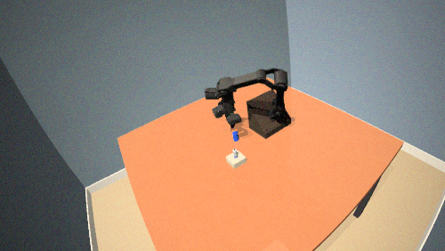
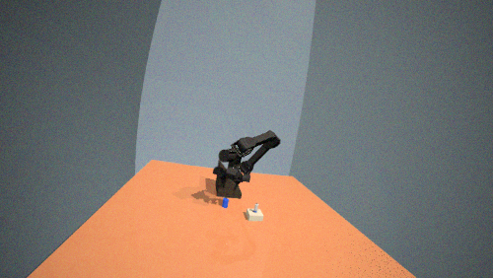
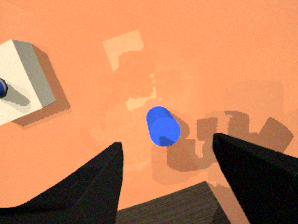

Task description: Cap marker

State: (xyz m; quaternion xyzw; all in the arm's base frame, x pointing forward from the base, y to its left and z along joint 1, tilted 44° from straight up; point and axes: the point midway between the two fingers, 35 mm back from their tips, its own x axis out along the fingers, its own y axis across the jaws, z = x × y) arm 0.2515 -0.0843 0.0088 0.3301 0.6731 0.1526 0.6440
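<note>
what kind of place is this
Likely a bare robot test cell rather than a home or workshop: one arm bolted to an orange table, plain grey walls, and only a blue cap and a marker in its holder block.

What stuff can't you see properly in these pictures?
- White marker in the cream holder block: too small in top and exterior views.
- Holder block: cut off by the wrist view's left edge.
- Black claw fingertips: too small in the top view, above the blue cap.
</note>
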